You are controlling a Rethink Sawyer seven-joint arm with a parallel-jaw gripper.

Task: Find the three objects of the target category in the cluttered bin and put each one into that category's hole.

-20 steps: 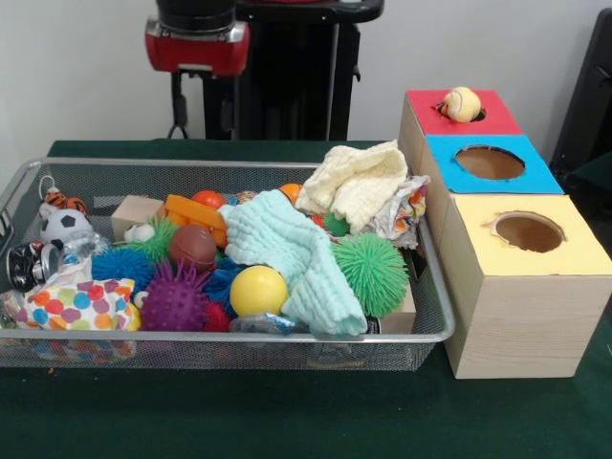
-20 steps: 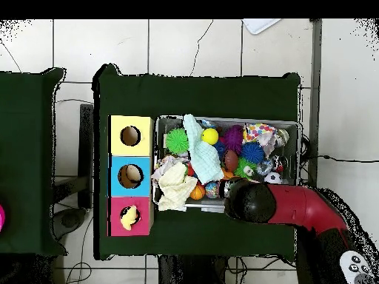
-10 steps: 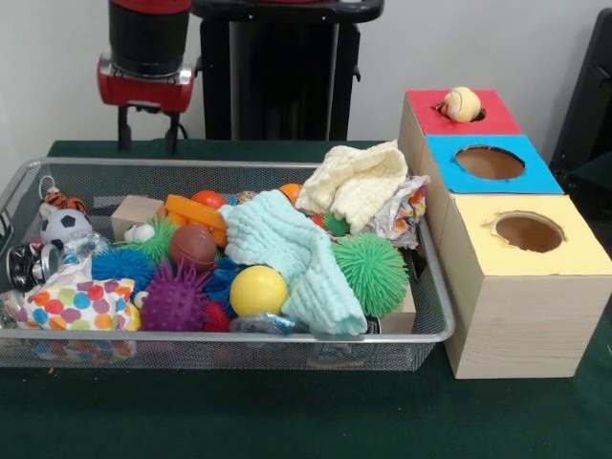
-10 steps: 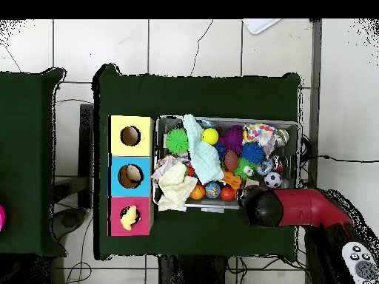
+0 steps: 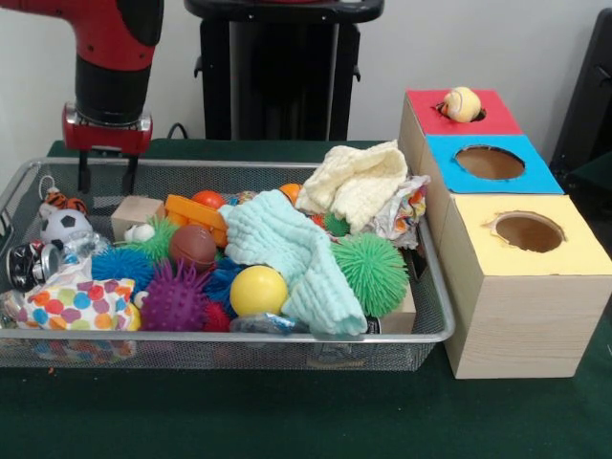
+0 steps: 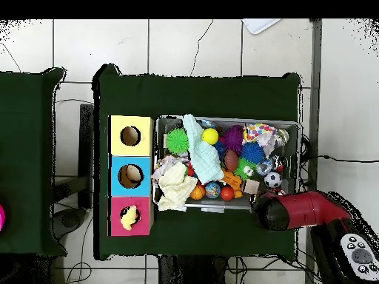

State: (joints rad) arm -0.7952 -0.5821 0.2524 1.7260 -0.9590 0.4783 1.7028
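Hovering over the bin's [image 5: 229, 337] far corner, gripper [image 5: 105, 178] spread empty in front view, overhead showed only the arm [image 6: 300, 210].

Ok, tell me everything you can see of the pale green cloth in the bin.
The pale green cloth looks like soft waffle-textured fabric, mint in colour, crumpled and draped over the clutter in the middle of the wire bin. It runs from the bin's middle down to the front rim. In the front view the yellow ball sits against its left edge and the green spiky ball against its right. Nothing grips it.
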